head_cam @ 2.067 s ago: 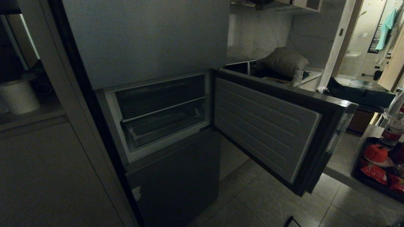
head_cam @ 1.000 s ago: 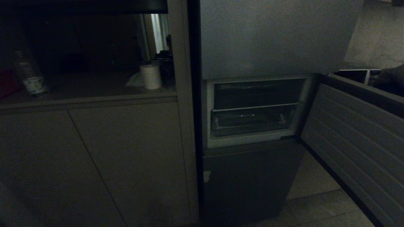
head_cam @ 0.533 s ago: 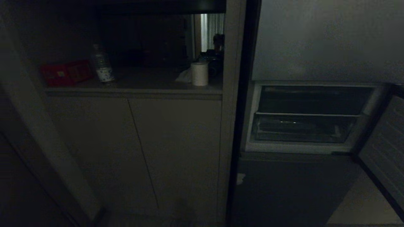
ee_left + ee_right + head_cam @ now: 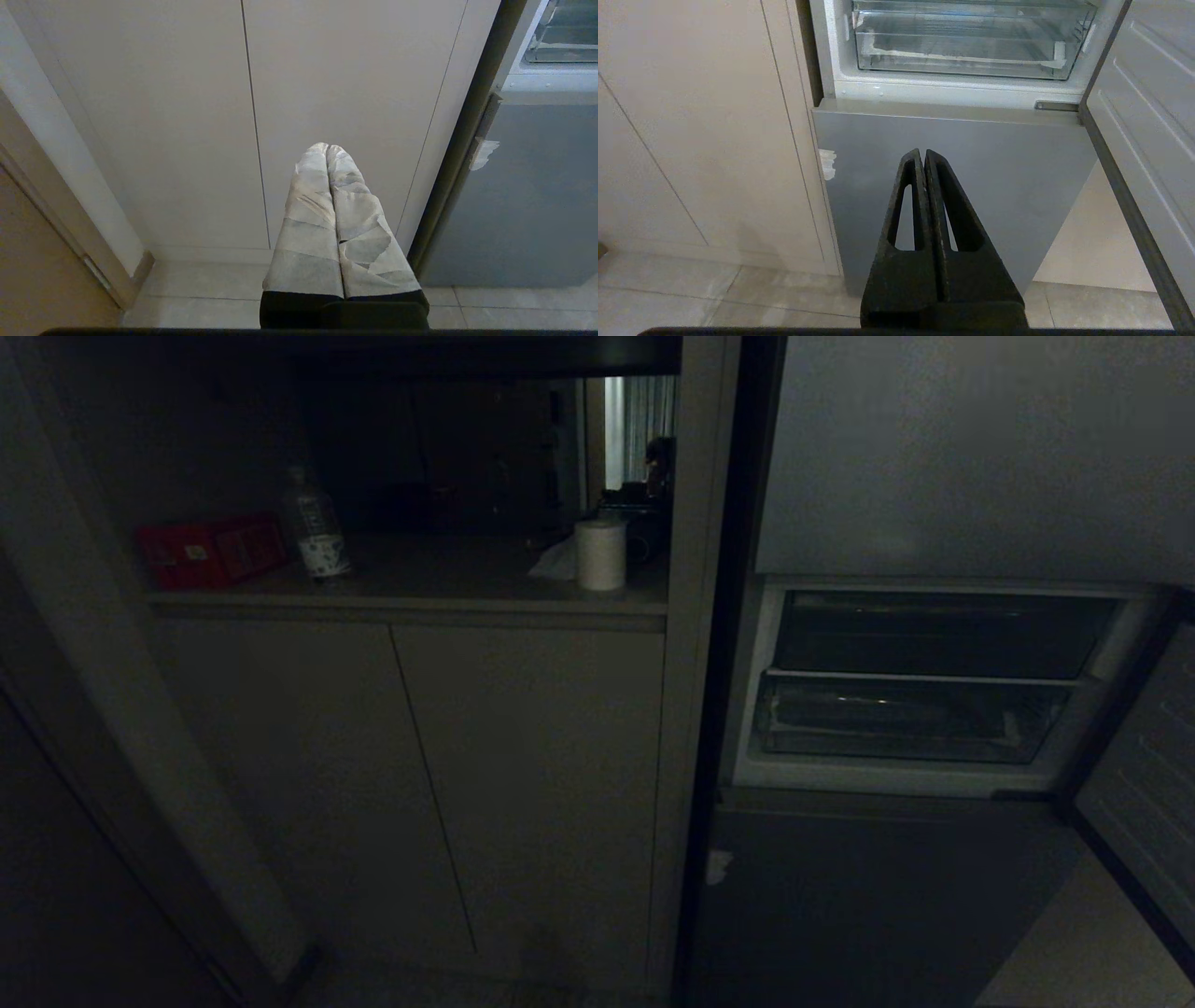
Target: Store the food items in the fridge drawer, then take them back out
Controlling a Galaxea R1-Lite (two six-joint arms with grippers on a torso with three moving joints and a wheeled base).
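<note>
Both grippers, the left gripper (image 4: 327, 148) and the right gripper (image 4: 923, 153), are clenched empty and parked low, so the task appears unstarted: the fridge drawer (image 4: 906, 717) sits pushed in behind the open door and needs opening next; no food items in view.

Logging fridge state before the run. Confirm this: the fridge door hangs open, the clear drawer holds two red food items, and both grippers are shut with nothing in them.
Wrong on the contents: the right wrist view shows the fridge drawer empty, with only its ribbed bottom visible. The rest stands: the fridge door hangs open, and the left gripper and right gripper have their fingers shut on nothing.
</note>
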